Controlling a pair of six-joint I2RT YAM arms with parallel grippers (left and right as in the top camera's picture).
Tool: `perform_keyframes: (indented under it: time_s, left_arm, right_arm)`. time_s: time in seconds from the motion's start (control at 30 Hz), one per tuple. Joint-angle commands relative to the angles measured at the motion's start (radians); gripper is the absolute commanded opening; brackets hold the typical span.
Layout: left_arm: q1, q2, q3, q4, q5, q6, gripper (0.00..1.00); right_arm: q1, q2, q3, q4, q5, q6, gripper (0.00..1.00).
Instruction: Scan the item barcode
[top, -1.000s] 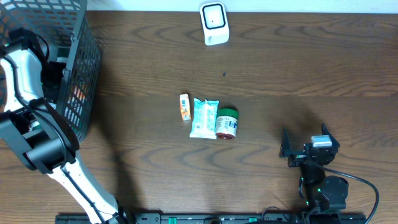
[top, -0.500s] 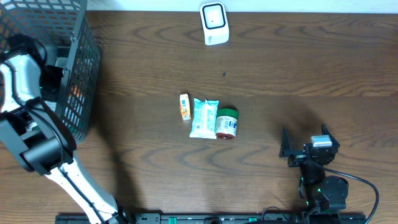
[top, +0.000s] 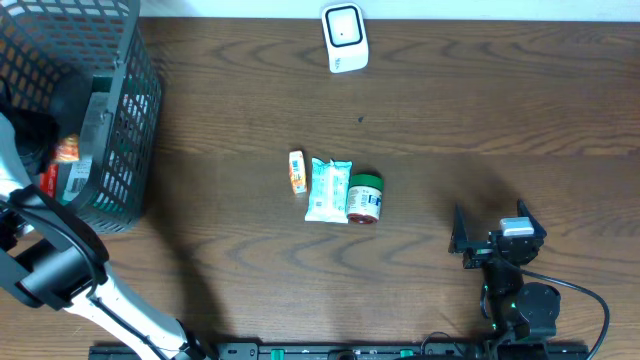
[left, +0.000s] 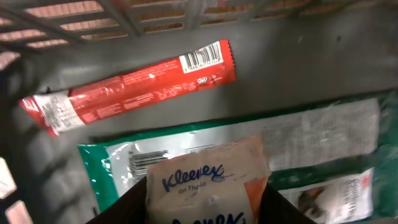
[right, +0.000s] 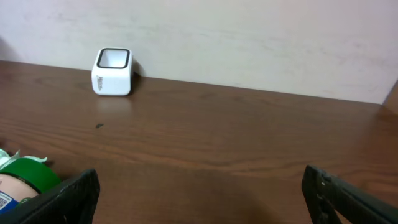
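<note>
You are at an early stage of the task: nothing has been brought to the scanner (top: 343, 38) yet, which stands at the far edge of the counter (top: 450, 110), well apart from both arms. Your left claw (left: 203, 205) is down inside the basket (top: 120, 130) and holds a tissue pack (left: 205, 177) between its two fingers, partly closed around it. Under the pack lie a green package (left: 311, 143) and a red snack bar (left: 130, 87). In my judgement you must now lift the pack out, carry it to the scanner and turn its barcode toward the window; I cannot see a barcode on the face that shows. Your right claw (top: 490, 236) rests wide open and empty near the front edge. Compared with one second ago, the left arm has drawn back toward the left edge of the overhead view, so more of the basket's inside shows. The three items in the middle of the counter and the right arm have not moved.
</note>
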Motion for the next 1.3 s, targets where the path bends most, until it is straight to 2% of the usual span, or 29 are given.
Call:
perform_keyframes:
  time_s: [0.0,0.23,0.27,0.33,0.4,0.47,0.57,0.63,0.77,0.83,0.87,1.03,1.27]
  left_arm:
    - [-0.013,-0.007,0.007,-0.006,-0.033,0.140,0.46]
    - [-0.032,-0.007,0.007,-0.007,-0.027,0.254,0.46]
    - [-0.035,-0.005,0.006,-0.007,-0.027,0.271,0.49]
    - [-0.040,-0.003,0.006,-0.007,-0.027,0.299,0.61]
    - [-0.040,-0.003,0.006,-0.006,-0.027,0.301,0.79]
    - [-0.040,-0.003,0.006,0.002,-0.026,0.301,0.85]
    - [-0.040,-0.006,0.012,0.008,-0.020,0.301,0.85]
    - [-0.040,-0.013,0.013,0.008,0.037,0.301,0.84]
    - [-0.051,-0.023,0.013,0.014,0.100,0.285,0.76]
    - [-0.061,-0.022,0.012,0.027,0.094,0.283,0.65]
    - [-0.067,-0.022,0.009,0.038,0.090,0.273,0.64]
    - [-0.105,-0.022,-0.001,0.063,-0.053,0.157,0.64]
    - [-0.130,-0.013,-0.035,0.136,-0.161,0.103,0.64]
  right_arm:
    - [-0.011,-0.003,-0.001,-0.003,-0.004,-0.006,0.99]
    - [-0.011,-0.003,-0.001,-0.003,-0.004,-0.006,0.99]
    - [-0.011,-0.003,-0.001,-0.003,-0.004,-0.006,0.99]
    - [-0.011,-0.003,-0.001,-0.003,-0.004,-0.006,0.99]
    - [-0.011,-0.003,-0.001,-0.003,-0.004,-0.006,0.99]
    - [-0.011,-0.003,-0.001,-0.003,-0.004,-0.006,0.99]
    - [-0.011,-0.003,-0.001,-0.003,-0.004,-0.006,0.99]
    - [-0.011,-0.003,-0.001,-0.003,-0.004,-0.006,0.99]
    - [-0.011,-0.003,-0.001,-0.003,-0.004,-0.006,0.99]
    - [-0.011,-0.003,-0.001,-0.003,-0.004,-0.006,0.99]
    - [-0.011,-0.003,-0.001,-0.003,-0.004,-0.006,0.99]
    - [-0.011,-0.003,-0.001,-0.003,-0.004,-0.006,0.99]
    - [-0.011,-0.003,-0.001,-0.003,-0.004,-0.006,0.99]
